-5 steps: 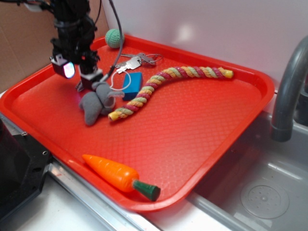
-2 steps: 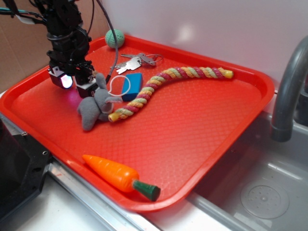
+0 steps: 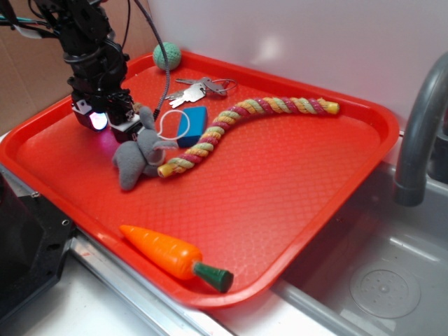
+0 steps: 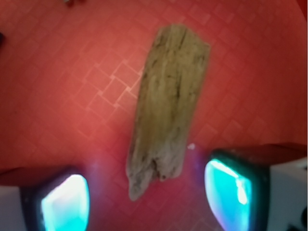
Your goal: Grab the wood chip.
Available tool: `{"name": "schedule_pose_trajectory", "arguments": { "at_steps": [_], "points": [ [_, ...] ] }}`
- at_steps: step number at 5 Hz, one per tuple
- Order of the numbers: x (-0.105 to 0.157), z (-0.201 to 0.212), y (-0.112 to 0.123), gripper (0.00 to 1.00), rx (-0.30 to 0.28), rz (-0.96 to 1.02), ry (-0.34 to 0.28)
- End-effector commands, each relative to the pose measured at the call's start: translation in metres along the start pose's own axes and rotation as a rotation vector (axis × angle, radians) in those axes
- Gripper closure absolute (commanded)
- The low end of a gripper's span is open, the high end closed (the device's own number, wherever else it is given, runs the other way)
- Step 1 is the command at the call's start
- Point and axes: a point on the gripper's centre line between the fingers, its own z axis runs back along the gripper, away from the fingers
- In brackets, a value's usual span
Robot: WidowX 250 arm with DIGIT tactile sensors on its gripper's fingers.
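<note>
Wrist view: gripper (image 4: 147,195) is straddling the wood chip (image 4: 166,103), jaws spread apart.
Since the earlier frame, the arm is sitting lower; the chip is lying flat on the red tray (image 4: 57,86), ungrasped between both fingers (image 4: 65,202).

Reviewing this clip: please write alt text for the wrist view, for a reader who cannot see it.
A flat, ragged brown-grey wood chip lies lengthwise on the red textured tray, its lower end reaching between the two glowing teal pads of the open gripper. The pads sit on either side of the chip, apart from it, and the image is slightly blurred.
</note>
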Motion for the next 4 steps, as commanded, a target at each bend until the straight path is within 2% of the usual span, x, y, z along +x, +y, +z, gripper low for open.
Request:
{"name": "schedule_pose_trajectory", "arguments": {
  "at_steps": [1, 2, 4],
  "points": [
    [-0.005, 0.0, 0.019, 0.0, -0.001, 0.0, -0.019],
    [0.015, 0.011, 0.027, 0.0, 0.001, 0.006, -0.014],
    [0.015, 0.011, 0.027, 0.0, 0.001, 0.006, -0.014]
  ]
}}
